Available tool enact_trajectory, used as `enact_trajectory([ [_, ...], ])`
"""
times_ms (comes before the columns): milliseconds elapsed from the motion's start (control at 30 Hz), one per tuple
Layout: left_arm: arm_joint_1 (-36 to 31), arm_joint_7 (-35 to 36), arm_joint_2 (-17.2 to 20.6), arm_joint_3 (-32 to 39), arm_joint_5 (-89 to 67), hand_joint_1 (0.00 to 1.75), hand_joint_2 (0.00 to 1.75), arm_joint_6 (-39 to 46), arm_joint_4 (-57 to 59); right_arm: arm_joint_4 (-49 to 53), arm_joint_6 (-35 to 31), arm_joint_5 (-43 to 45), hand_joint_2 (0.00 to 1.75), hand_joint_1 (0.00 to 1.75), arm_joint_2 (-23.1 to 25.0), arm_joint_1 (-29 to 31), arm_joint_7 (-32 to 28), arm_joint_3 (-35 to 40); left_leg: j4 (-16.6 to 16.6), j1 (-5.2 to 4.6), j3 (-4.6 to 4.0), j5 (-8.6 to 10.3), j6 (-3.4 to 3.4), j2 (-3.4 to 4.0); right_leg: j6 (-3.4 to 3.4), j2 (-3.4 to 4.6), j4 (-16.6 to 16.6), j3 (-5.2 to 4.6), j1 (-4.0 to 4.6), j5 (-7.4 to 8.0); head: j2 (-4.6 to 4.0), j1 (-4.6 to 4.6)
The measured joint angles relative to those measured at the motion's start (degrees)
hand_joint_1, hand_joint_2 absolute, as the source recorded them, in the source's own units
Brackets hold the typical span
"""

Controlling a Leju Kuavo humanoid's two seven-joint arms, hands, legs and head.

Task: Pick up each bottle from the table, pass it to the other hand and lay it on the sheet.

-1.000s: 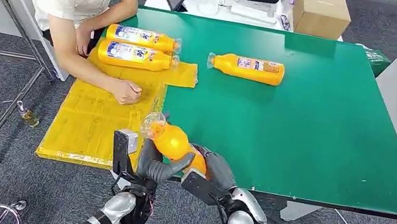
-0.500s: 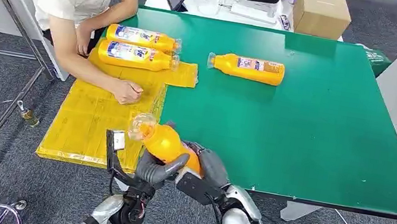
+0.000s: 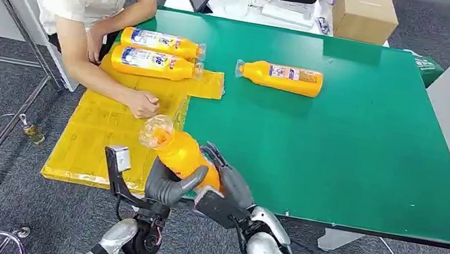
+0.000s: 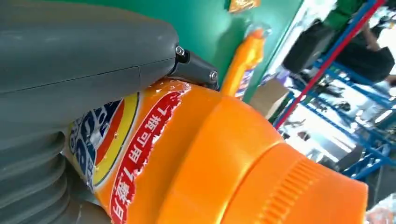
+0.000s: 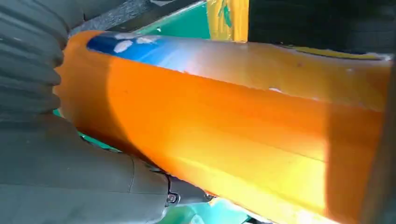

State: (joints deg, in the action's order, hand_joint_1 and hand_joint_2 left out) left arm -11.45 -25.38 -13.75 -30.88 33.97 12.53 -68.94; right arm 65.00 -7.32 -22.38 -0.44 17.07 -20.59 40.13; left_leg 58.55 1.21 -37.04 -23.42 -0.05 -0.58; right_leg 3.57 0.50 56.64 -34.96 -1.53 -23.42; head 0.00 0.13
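We find the bottle [image 3: 182,154] above the table's [image 3: 367,156] near edge, long axis running cap to 10 o'clock toward the sheet [image 3: 97,141] | left hand [image 3: 168,186] grips it from below | right hand [image 3: 226,185] opens at its base | left nearer sheet.

One orange bottle [image 3: 182,153] sits tilted at lower centre, clear cap aimed upper left, over the yellow sheet [image 3: 105,135] edge. Two more labelled ones [image 3: 155,53] lie side by side on the sheet's upper part, another [image 3: 281,76] rests flat upper centre.
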Motion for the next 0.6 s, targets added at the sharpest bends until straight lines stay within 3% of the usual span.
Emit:
enact_trajectory([
  [200, -0.5, -0.8, -0.2, 2.3, 3.8, 1.75, 1.75, 3.7, -1.1, 3.0, -3.6, 3.3, 1.75, 0.0, 1.2, -2.3, -7.1, 0.0, 0.0, 0.01, 0.0, 0.0, 0.0, 0.01, 0.0, 0.0, 0.0, 0.0, 0.01, 0.0, 0.0, 0.0],
  [333, -2.0, 0.2, -0.2, 6.5, 7.5, 1.75, 1.75, 4.2, -0.8, 7.2, -8.5, 4.1, 1.75, 0.0, 3.2, -4.0, -7.5, 0.0, 0.0, 0.03, 0.0, 0.0, -0.01, 0.03, -0.02, 0.01, 0.0, -0.03, 0.02, -0.01, 0.0, 0.0],
  [600, -2.8, 0.4, -0.2, 8.9, 7.9, 1.75, 1.75, 4.4, -0.3, 9.6, -10.7, 5.0, 1.75, 0.0, 4.0, -4.8, -8.2, 0.0, 0.0, -0.01, -0.01, 0.01, -0.01, 0.0, -0.01, 0.0, 0.0, -0.02, -0.03, -0.01, 0.0, 0.04],
])
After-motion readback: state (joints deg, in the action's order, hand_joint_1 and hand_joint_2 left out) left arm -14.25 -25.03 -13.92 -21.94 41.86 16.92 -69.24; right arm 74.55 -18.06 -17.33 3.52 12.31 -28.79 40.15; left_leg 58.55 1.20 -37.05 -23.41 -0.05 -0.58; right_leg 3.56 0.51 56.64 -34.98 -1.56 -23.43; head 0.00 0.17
